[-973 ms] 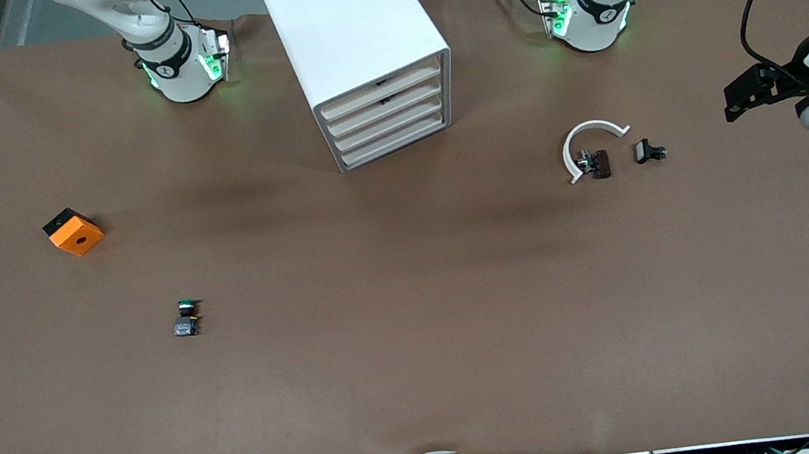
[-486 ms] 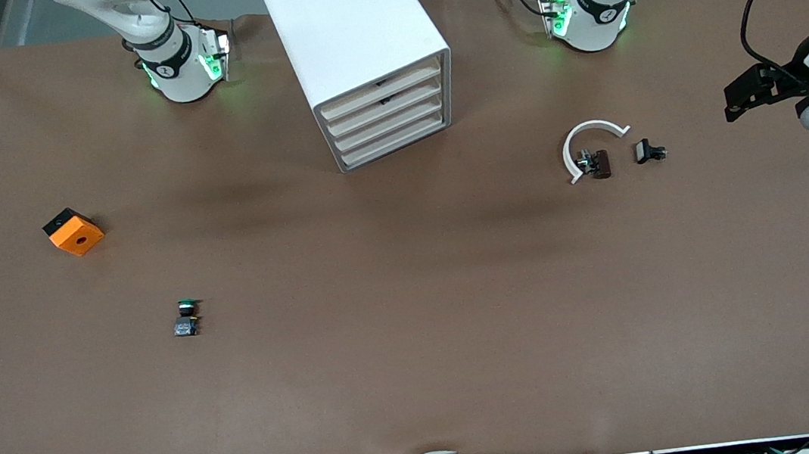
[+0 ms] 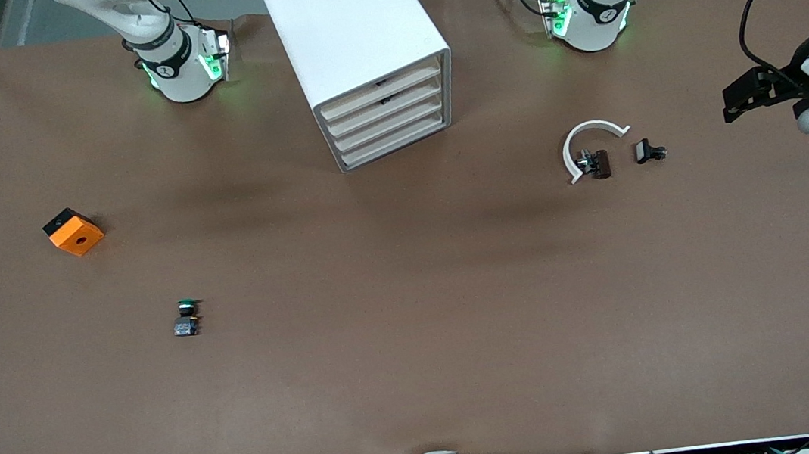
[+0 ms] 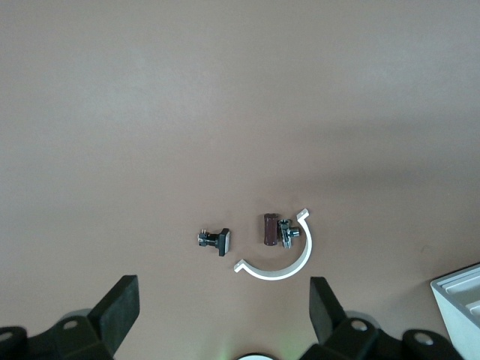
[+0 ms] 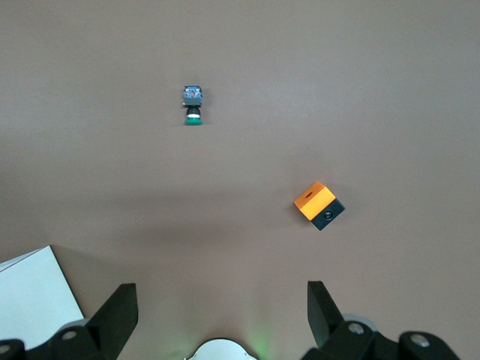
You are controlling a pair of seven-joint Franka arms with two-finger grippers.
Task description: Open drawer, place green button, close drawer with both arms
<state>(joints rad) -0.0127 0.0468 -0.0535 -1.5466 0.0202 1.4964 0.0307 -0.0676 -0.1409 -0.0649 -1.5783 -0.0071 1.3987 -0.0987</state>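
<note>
Tabletop button clear of fingers.

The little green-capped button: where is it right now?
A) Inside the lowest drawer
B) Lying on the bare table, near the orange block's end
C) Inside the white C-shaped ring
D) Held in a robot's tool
B: the button lies on the brown table, nearer the front camera than the orange block; all the cabinet drawers are shut and no tool touches it.
</note>
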